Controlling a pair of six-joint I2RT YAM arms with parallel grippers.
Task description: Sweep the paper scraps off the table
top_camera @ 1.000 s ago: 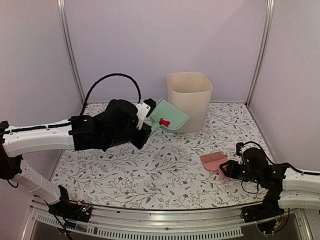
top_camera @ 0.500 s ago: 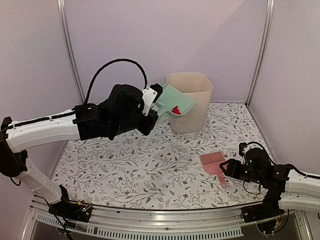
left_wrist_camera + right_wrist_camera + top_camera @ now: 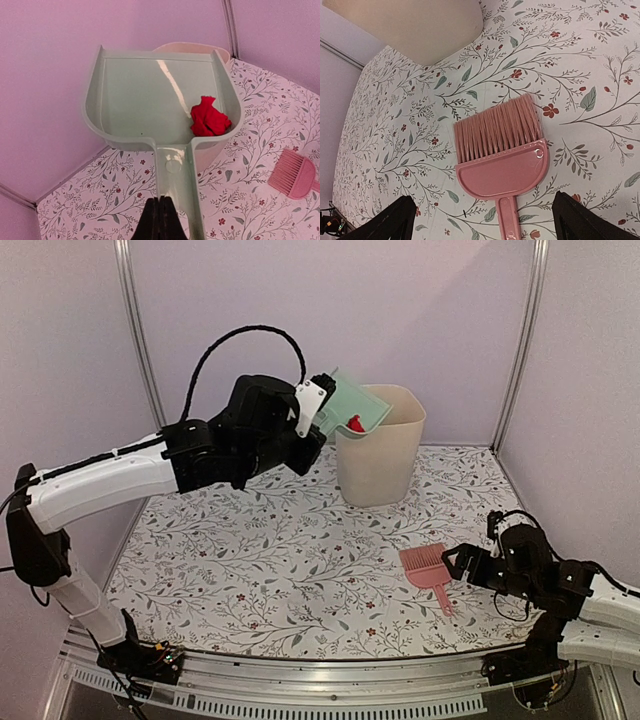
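A mint-green dustpan point(image 3: 356, 404) point(image 3: 155, 95) hangs tilted over the rim of the cream bin point(image 3: 381, 448). One red paper scrap point(image 3: 355, 424) point(image 3: 209, 117) lies in the pan's right corner. My left gripper point(image 3: 309, 420) point(image 3: 160, 217) is shut on the dustpan's handle. The pink brush point(image 3: 428, 568) point(image 3: 502, 150) lies flat on the table point(image 3: 250, 560), bristles pointing away. My right gripper point(image 3: 463, 564) point(image 3: 485, 212) stands open, its fingers wide on either side of the brush handle and not touching it. No other scraps show on the tabletop.
The bin point(image 3: 192, 47) stands at the back, right of centre, near the rear wall. Metal frame posts rise at both back corners. A metal rail point(image 3: 300, 680) runs along the near edge.
My left arm has lifted the dustpan with the red scrap up to the bin's rim. My right gripper has opened, let go of the brush and risen a little.
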